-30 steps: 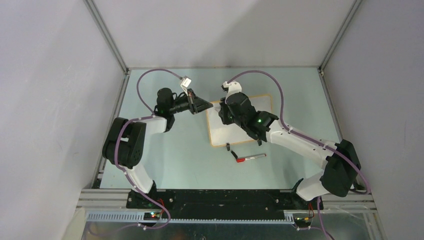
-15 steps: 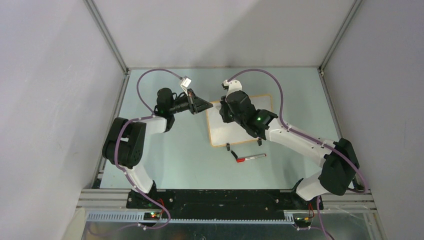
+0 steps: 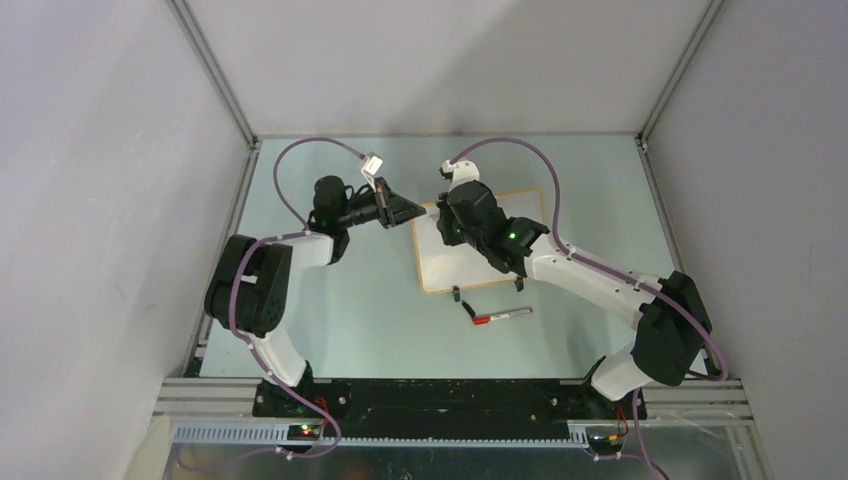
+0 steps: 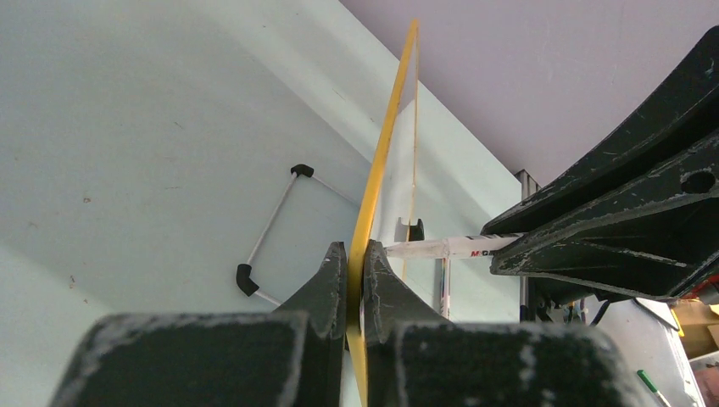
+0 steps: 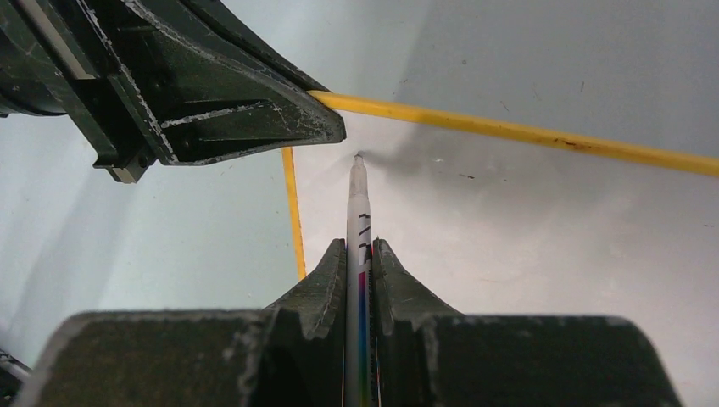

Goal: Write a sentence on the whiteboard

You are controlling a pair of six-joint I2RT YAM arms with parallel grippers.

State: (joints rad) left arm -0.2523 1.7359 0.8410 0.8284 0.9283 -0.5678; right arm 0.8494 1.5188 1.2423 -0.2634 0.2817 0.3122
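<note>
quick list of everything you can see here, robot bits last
whiteboard: 1, white with orange frame, middle of the table
held marker: 1, white barrel, tip at the whiteboard's far-left corner
spare marker: 1, pale with red end, on the table in front of the whiteboard
clip feet: 2, black, at the whiteboard's near edge
table: 1, pale green
left end effector: 1, black, shut on the whiteboard's frame
right end effector: 1, black, shut on the held marker
</note>
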